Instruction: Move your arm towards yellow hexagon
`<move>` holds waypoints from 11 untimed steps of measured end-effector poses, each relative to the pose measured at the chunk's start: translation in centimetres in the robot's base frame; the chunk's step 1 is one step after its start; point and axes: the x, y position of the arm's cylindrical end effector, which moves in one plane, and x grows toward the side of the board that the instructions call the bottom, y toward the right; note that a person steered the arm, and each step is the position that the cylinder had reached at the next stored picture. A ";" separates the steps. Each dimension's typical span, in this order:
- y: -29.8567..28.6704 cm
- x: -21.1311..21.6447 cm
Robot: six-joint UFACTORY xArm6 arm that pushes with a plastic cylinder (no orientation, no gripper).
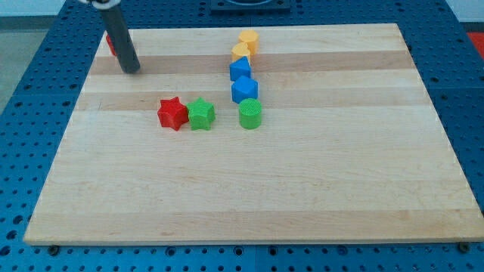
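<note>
Resting on board (302, 189) top-left, my tip (133, 70) touches no block; yellow hexagon (249, 40) well right.

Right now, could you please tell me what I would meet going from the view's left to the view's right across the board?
A red block mostly hidden behind the rod → my tip → red star → green star. Then comes a near-vertical line of blocks, too overlapped sideways to order.
</note>
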 end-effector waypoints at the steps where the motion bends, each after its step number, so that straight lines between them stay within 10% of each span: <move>1: 0.0 0.2; 5: 15.6 2.8; 11: 20.4 -8.8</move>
